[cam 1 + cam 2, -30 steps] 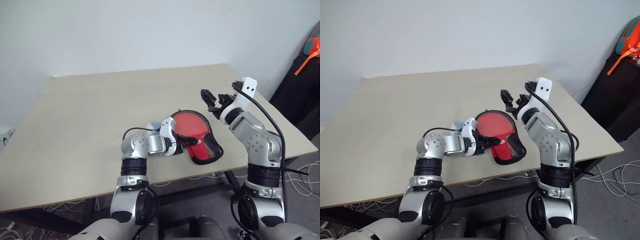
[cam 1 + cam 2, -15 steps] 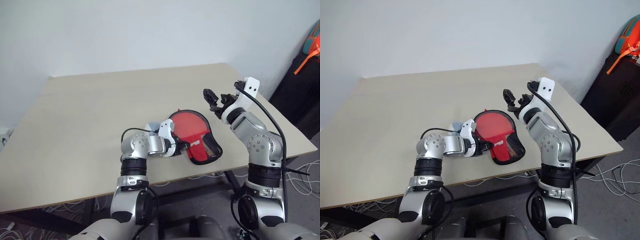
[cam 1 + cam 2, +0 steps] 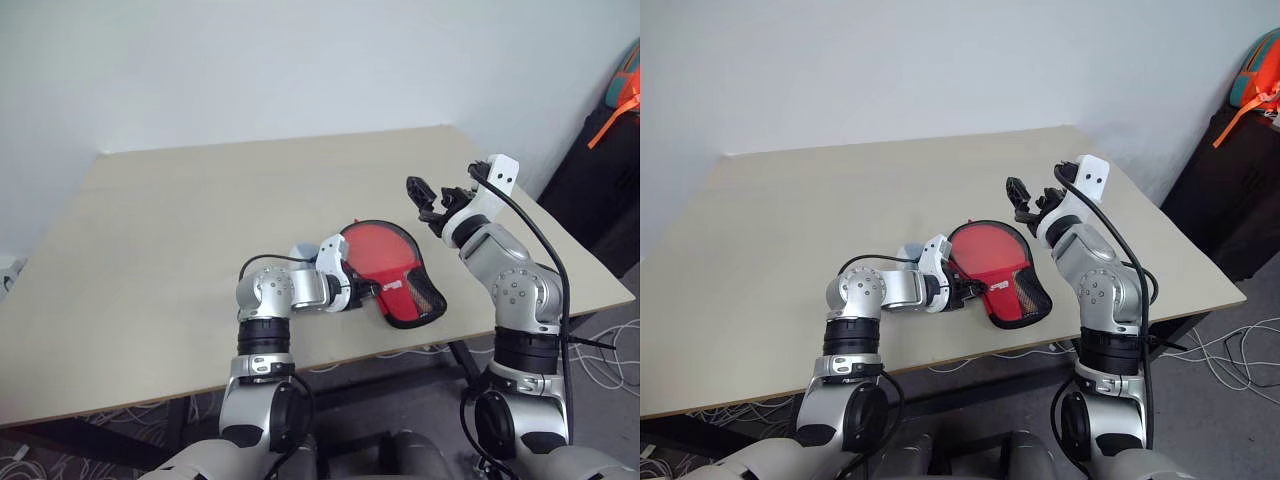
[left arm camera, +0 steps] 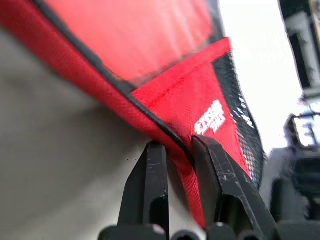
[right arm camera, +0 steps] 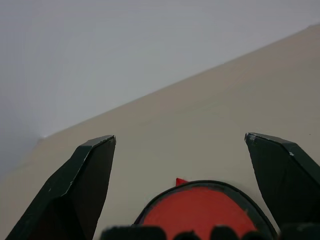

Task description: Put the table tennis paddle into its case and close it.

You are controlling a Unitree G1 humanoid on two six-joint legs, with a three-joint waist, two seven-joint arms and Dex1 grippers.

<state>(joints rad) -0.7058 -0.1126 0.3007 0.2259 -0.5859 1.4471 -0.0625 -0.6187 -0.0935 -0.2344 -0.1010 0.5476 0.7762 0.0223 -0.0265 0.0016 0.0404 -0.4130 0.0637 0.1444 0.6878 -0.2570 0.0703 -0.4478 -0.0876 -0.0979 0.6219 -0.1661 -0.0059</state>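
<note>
Left gripper [image 4: 175, 150] pinched on the black-piped edge of the case [image 3: 395, 272], near its narrow end, on the table [image 3: 160, 230]. Right gripper [image 5: 180, 165] spread wide, empty, above the case's round end. Paddle discernible through the clear window.

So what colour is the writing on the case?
White, on the red case; clearest in the left wrist view.

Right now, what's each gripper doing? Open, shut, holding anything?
Left gripper: shut on the black-piped edge of the case.
Right gripper: open, empty, held above the table past the case.
</note>
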